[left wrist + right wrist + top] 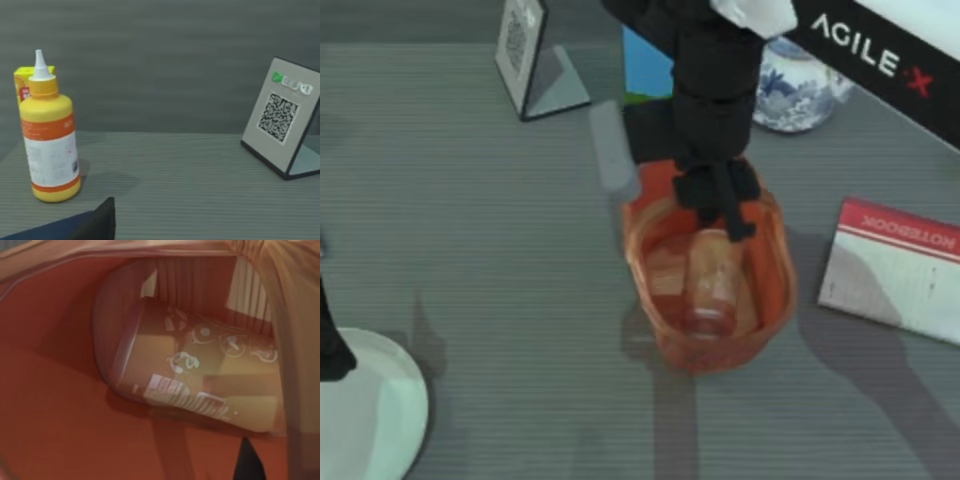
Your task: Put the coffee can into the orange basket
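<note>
The coffee can (712,280), tan-brown with pale patterning, lies on its side on the floor of the orange basket (775,290) near the table's middle. My right gripper (720,205) hangs open just over the basket's far end, above the can's end, with nothing between its fingers. The right wrist view is filled by the basket's inside (60,405) and the can (200,375); only one dark fingertip (247,462) shows there, apart from the can. My left arm (330,345) is parked at the table's left edge; one fingertip (102,220) shows in its wrist view.
A QR sign stand (525,50) is at the back left. A blue-and-green carton (648,65) stands behind the basket and a blue-and-white vase (795,90) at the back right. A white notebook with a red band (900,265) lies right of the basket. A yellow bottle (50,140) shows in the left wrist view.
</note>
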Motion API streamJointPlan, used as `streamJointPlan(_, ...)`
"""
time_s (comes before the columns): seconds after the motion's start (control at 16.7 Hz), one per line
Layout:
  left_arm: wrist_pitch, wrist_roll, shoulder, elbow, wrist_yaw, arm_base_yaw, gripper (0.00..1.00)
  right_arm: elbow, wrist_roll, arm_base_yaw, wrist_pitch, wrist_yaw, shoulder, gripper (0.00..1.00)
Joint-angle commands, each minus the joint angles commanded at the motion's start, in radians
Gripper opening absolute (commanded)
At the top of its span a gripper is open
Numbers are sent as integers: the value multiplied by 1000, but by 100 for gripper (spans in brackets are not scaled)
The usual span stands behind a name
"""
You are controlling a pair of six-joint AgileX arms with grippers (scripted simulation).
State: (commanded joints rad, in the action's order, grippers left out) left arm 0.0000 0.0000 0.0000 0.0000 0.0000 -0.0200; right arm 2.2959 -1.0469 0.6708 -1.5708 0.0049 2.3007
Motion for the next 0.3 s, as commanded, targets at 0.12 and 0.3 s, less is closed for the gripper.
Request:
streamJointPlan(0.12, 0, 0, 0, 0, 0, 0, 100, 81, -11, -9, -74, 0, 3, 0)
streamJointPlan(0.3, 0, 0, 0, 0, 0, 0, 100, 143, -21, -18, -135, 0, 0, 0)
